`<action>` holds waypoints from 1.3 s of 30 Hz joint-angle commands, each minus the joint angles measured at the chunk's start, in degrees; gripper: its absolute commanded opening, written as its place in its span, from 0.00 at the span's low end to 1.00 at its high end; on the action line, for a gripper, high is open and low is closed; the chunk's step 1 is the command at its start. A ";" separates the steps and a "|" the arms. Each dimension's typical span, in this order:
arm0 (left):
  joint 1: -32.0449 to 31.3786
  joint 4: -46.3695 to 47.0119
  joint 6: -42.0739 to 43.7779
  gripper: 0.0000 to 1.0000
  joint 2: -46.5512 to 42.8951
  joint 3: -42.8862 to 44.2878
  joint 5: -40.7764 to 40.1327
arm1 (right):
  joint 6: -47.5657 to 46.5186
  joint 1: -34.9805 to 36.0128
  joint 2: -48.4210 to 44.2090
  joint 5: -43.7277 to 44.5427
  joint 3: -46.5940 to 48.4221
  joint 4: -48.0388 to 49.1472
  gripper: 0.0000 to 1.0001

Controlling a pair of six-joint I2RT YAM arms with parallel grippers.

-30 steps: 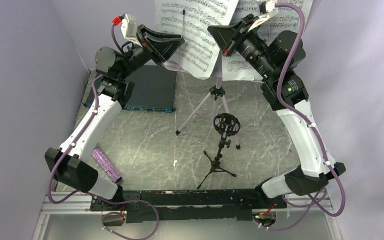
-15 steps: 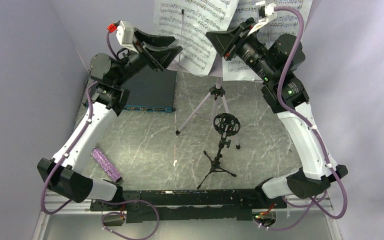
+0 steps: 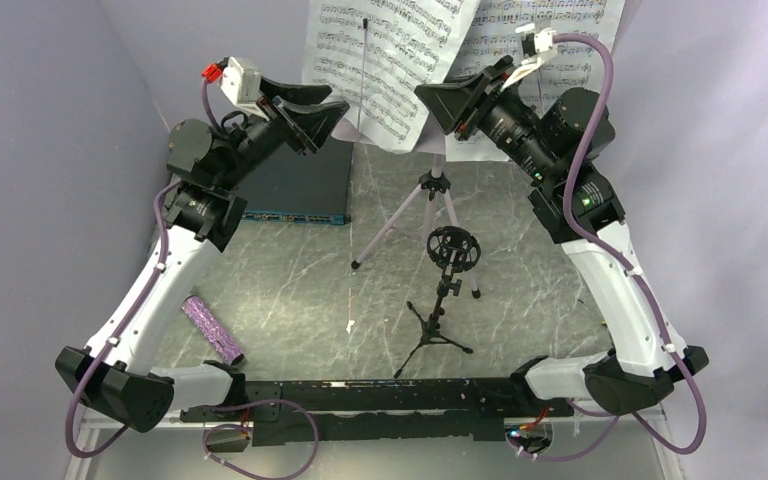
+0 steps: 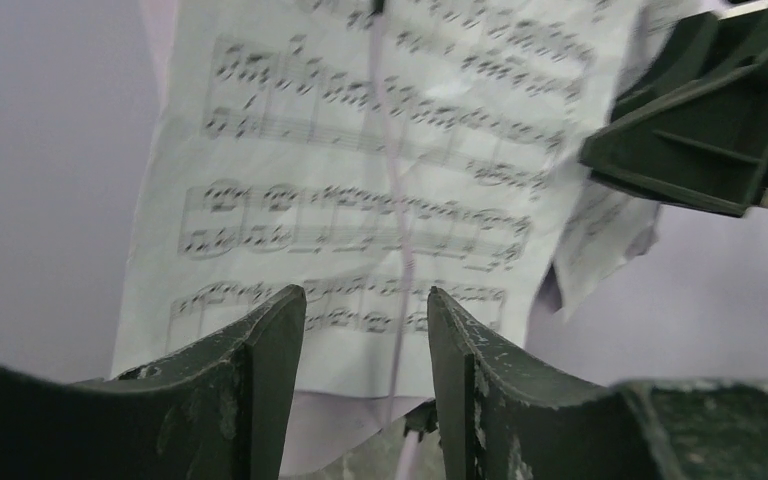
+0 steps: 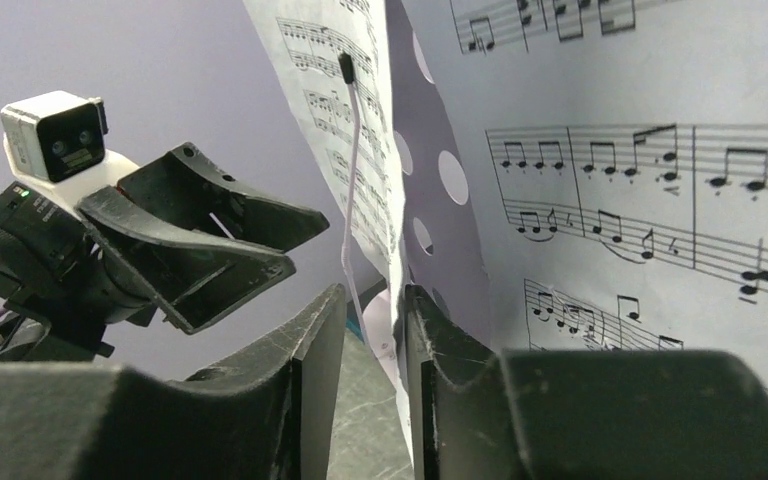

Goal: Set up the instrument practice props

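The pale lilac music stand (image 3: 437,196) stands on tripod legs at the back, its perforated plate (image 5: 428,170) seen edge-on. Two white sheet-music pages (image 3: 390,60) (image 3: 552,28) rest on it. My left gripper (image 3: 335,118) (image 4: 365,300) is open, left of and short of the left page (image 4: 360,200), with nothing between its fingers. My right gripper (image 3: 428,98) (image 5: 372,292) stands narrowly open at the left page's right edge, and the paper lies beside its right finger. The black tripod mic stand (image 3: 447,290) stands mid-table. The glittery purple microphone (image 3: 212,328) lies at the front left.
A flat dark box with a blue front edge (image 3: 300,188) lies at the back left under my left arm. A small white scrap (image 3: 350,326) sits on the grey marbled table (image 3: 290,280). Lilac walls close in on both sides and behind.
Both grippers have opened and let go of the pages. My left arm has drawn back to the left, away from the left page, which now hangs flatter. The right gripper has barely shifted.
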 commanded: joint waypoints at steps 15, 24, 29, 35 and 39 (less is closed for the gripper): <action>-0.02 -29.53 18.10 0.62 -0.48 10.42 -20.00 | -1.32 0.13 0.00 2.45 4.77 0.28 0.00; 1.78 -27.38 16.39 0.60 1.00 9.79 -6.66 | -2.22 0.13 0.86 2.14 6.69 -0.18 0.00; 3.01 -23.40 14.06 0.59 1.68 7.98 -1.37 | -2.46 0.13 2.03 1.05 8.87 -0.84 0.00; 3.65 -20.15 12.33 0.58 3.16 7.48 3.06 | -2.75 0.13 2.88 0.70 9.81 -1.37 0.00; 3.71 -19.78 11.87 0.59 3.43 7.30 3.40 | -3.01 0.13 3.36 0.53 10.02 -1.45 0.00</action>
